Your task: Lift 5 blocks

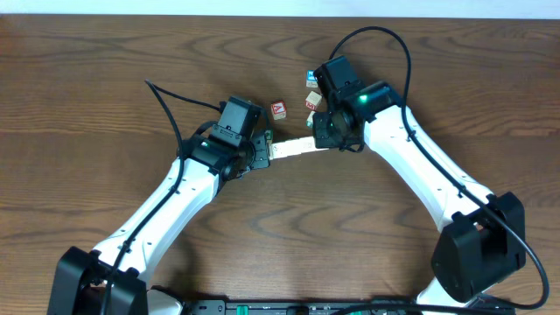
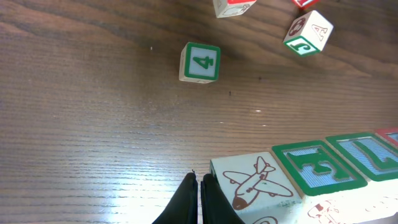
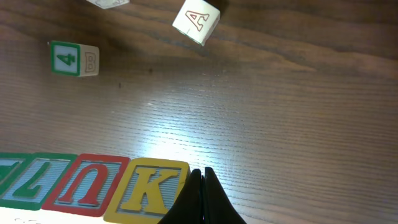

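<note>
The left gripper has its fingers together. Their right side lies against the aeroplane block, the near end of the blocks, which run away to the right of the fingertips in one line. The right gripper is likewise closed to a single point, and the K block sits just left of its tips, with the rest of the line beyond it. The row is thus pinched end to end between two closed grippers, not grasped. It is clear of the table.

To do this well, both arms should push inward along the row's own axis, each contact centred on its end face. A push set high or low would likely buckle the line in the middle. They should rise at the same rate and stay level, with the pressure steady.

Farther ahead of the fingers lie the loose 4 cube and the A cube, well apart from the row and no obstacle.
</note>
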Robot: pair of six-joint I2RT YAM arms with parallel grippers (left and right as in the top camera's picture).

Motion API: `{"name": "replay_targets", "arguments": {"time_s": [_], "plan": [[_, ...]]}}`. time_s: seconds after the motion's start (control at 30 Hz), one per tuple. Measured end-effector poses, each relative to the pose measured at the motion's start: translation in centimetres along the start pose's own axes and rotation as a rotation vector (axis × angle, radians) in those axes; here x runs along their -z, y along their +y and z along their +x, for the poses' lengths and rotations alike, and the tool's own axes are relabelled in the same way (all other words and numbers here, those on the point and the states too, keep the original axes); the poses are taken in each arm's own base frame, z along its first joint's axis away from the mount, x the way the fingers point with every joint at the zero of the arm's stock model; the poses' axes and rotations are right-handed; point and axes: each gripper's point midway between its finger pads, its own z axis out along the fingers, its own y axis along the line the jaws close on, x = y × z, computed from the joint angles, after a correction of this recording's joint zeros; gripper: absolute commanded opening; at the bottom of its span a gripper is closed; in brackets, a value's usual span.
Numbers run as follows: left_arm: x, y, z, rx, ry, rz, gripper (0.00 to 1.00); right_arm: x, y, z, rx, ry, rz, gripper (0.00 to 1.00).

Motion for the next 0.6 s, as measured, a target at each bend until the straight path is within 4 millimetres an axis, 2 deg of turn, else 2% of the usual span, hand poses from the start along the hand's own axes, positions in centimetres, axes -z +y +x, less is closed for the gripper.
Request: {"name": "replay_targets", "arguments": {"time_s": [0.6], "plan": [[-1.2,0.6,0.7,0.005,0.037,-0.03,0.07,-0.8,0.2,0.4,0.021,0.012,0.034,0.01]]}}
